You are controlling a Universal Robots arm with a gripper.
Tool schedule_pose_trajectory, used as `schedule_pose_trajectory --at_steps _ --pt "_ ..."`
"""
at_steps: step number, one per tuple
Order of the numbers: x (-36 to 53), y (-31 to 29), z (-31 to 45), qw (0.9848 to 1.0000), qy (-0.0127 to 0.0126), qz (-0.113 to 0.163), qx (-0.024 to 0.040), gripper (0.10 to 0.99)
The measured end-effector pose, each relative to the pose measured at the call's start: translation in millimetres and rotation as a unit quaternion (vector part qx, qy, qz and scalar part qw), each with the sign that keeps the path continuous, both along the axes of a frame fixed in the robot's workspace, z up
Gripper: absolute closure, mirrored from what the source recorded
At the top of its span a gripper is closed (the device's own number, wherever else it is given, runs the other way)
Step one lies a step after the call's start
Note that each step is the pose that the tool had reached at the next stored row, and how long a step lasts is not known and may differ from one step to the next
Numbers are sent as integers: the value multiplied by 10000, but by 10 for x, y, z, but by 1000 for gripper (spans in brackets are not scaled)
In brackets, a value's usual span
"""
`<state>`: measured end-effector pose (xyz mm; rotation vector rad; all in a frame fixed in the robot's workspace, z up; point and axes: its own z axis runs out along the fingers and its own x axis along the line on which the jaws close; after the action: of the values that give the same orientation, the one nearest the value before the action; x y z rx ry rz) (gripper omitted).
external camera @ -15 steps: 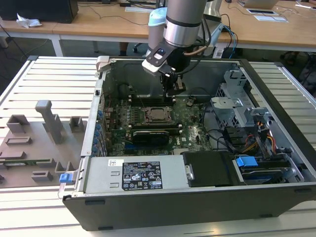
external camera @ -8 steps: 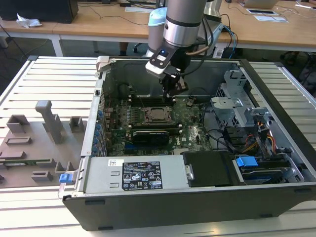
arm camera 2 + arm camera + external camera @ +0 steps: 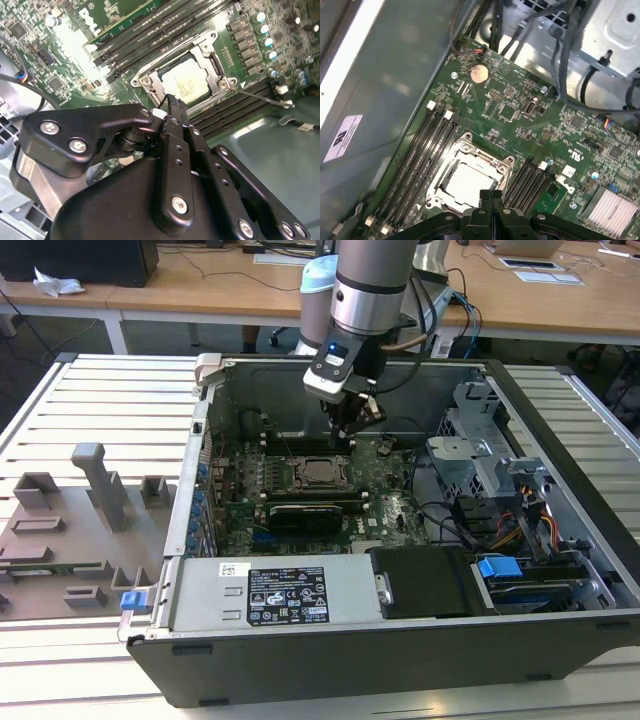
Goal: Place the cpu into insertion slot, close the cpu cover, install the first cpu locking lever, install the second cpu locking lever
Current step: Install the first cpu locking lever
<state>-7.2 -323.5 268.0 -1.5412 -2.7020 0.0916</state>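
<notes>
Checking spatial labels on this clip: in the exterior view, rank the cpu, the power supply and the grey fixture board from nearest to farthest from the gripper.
1. cpu: right by the gripper.
2. power supply: along the case's near wall.
3. grey fixture board: outside the case, at the exterior view's left.

The cpu (image 3: 187, 82) lies within the window of the cpu cover (image 3: 149, 86). The gripper (image 3: 172, 102), fingers together, points at the cover's edge. One locking lever (image 3: 260, 96) projects sideways.

Wooden desks (image 3: 200, 290) behind; slatted pale metal table (image 3: 90, 410) underneath.
</notes>
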Motion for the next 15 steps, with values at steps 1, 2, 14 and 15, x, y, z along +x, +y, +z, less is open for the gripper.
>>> schedule_pose_trajectory --at_steps 1,2,14,15 --pt "0 0 0 9999 0 157 0 976" --pt "0 0 0 9997 0 248 0 976" --pt "0 0 0 9942 0 1071 0 976" --pt "0 0 0 9937 0 1123 0 976"
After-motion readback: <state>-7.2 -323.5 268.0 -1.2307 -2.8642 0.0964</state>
